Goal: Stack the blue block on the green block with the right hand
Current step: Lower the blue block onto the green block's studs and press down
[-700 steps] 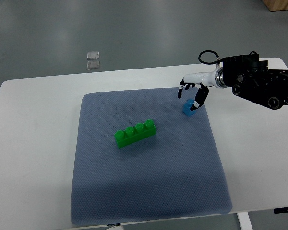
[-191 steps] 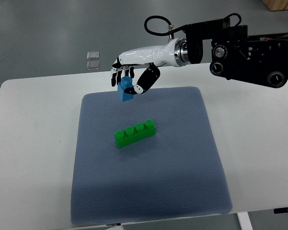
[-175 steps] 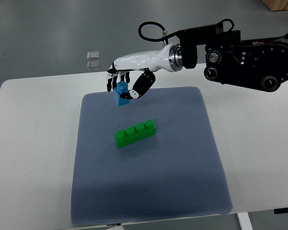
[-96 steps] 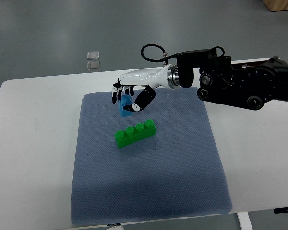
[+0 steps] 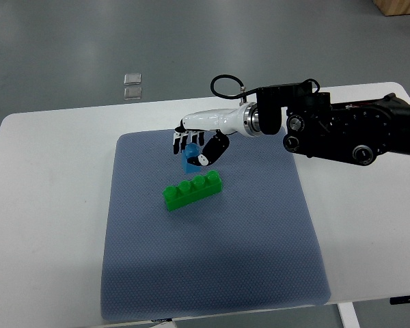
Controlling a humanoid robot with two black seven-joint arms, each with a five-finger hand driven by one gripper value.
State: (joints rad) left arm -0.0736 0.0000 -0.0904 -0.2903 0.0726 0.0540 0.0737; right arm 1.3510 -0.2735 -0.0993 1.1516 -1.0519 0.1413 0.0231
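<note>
The right hand [image 5: 195, 147] has its fingers clamped on the blue block [image 5: 190, 158], holding it just behind the green block [image 5: 193, 190] on the desk's grey mat [image 5: 260, 246], presumably to line it up over the studs.

White table [image 5: 48, 178], grey floor [image 5: 68, 41] — evenly lit

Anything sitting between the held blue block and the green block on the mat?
Nothing. In the top view, only bare blue mat shows between the blue block, held by the right hand, and the green block.
</note>
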